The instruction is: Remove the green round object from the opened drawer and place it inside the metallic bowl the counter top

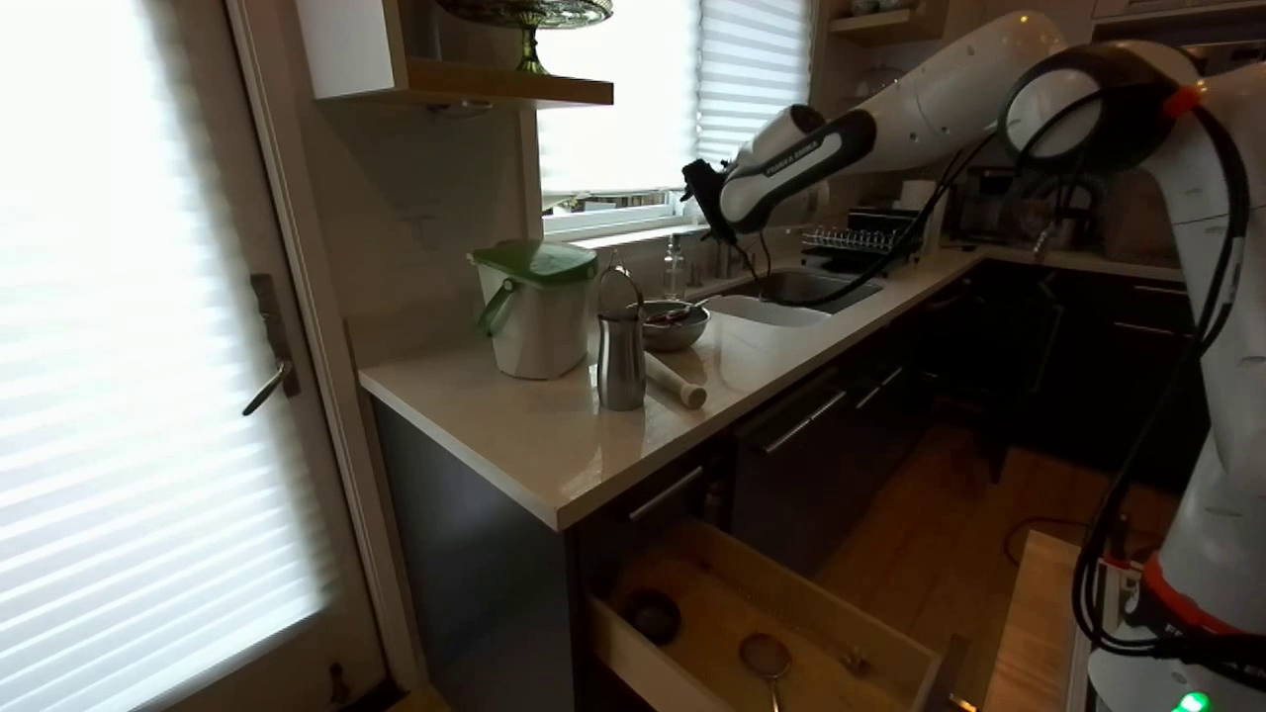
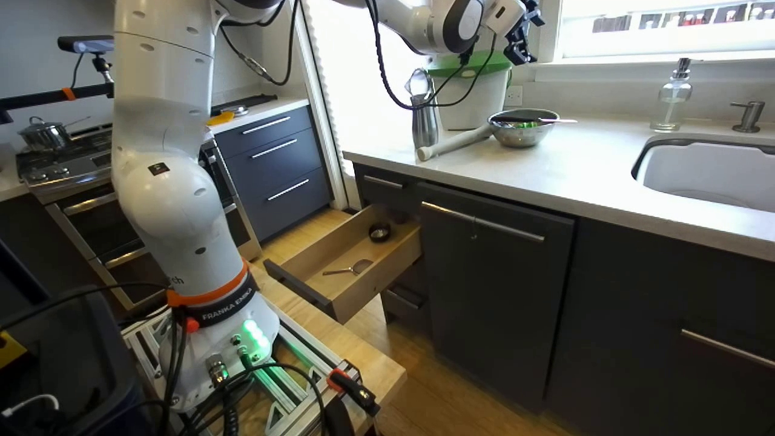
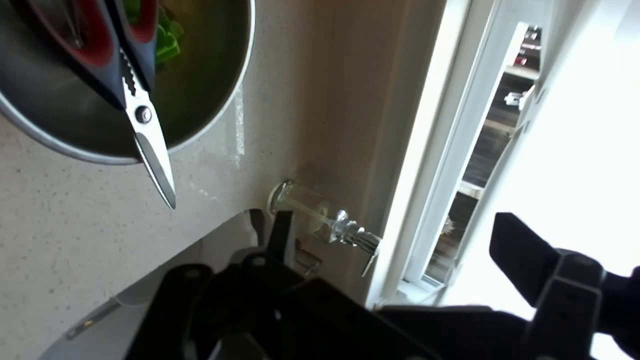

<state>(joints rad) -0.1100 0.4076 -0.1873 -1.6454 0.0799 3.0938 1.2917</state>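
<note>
The metallic bowl (image 1: 661, 334) stands on the pale counter top (image 1: 514, 435); it shows in both exterior views (image 2: 519, 138) and at the upper left of the wrist view (image 3: 207, 120). Scissors (image 3: 145, 115) lie across it, blades over the rim. A bright green thing (image 3: 167, 42) lies in the bowl, partly under the scissors; I cannot tell whether it is round. The drawer (image 2: 363, 297) is pulled out; no green object shows in it. My gripper (image 3: 397, 245) is open and empty, raised above the counter near the window, in both exterior views (image 1: 704, 203) (image 2: 525, 36).
A white bin with green lid (image 1: 539, 316), a steel cup (image 1: 621, 366) and a pale rod (image 2: 454, 143) stand or lie by the bowl. A soap bottle (image 2: 672, 100) stands near the sink (image 2: 702, 172). The drawer holds a dark bowl (image 2: 379, 231) and a strainer (image 1: 765, 655).
</note>
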